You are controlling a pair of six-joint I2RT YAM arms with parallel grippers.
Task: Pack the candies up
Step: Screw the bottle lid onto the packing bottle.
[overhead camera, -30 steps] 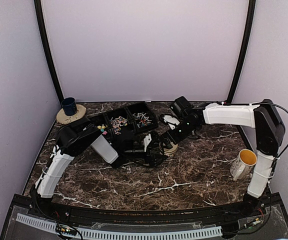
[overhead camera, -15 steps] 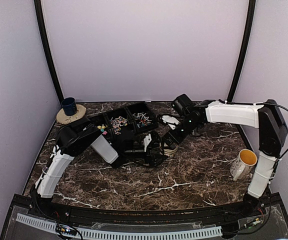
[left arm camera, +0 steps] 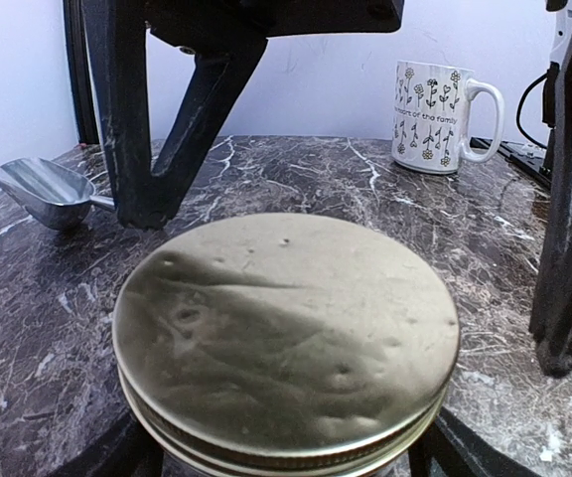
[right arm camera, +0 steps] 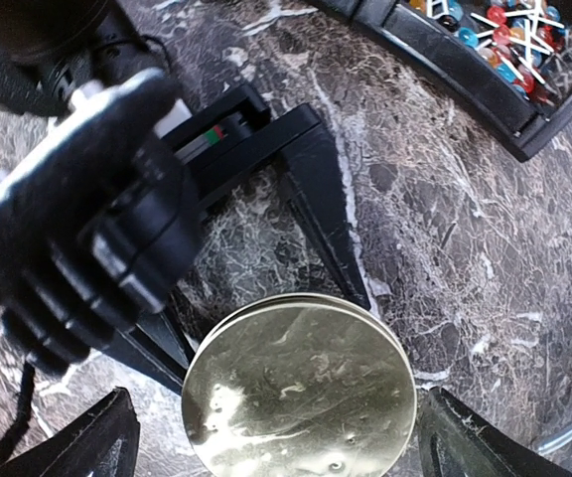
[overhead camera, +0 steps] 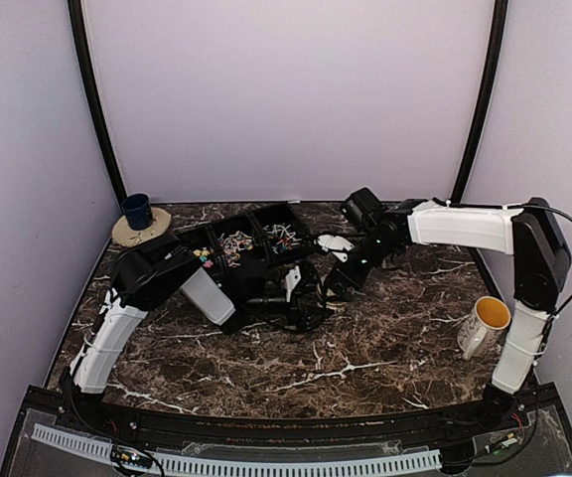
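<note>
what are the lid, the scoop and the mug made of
Lid: looks like thin gold-toned metal, shiny, with small dents and a ridged rim. Scoop: polished silvery metal, going by its mirror-like reflections. Mug: probably glazed ceramic, glossy white with printed flowers.

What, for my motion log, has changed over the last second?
The right end effector edged slightly away from the bases, open, straddling the round gold metal lid and hiding it from above. The left end effector, the black candy tray and the white mug stayed put.
</note>
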